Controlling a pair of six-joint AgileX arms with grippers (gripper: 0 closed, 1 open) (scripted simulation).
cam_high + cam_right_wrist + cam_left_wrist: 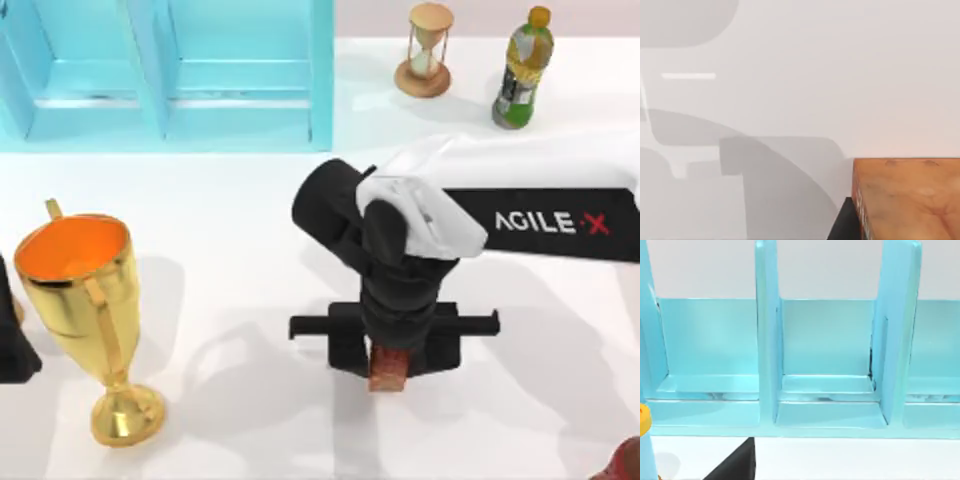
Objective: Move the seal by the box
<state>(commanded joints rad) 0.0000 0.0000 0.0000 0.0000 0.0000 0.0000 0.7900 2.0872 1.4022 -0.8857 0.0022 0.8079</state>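
1. The blue box (170,75) blocks the far left of the white table (230,270).
2. A gold trophy (85,310) stands tall at the near left.
3. An hourglass (428,50) and a green bottle (522,70) stand at the far right.
4. Between trophy and right arm (540,220) lies open tabletop, reaching back to the box front.
5. A red object (625,462) sits at the near right corner.

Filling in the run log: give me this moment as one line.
right gripper | at seal, front centre | fingers: cannot tell | left arm parked at left edge
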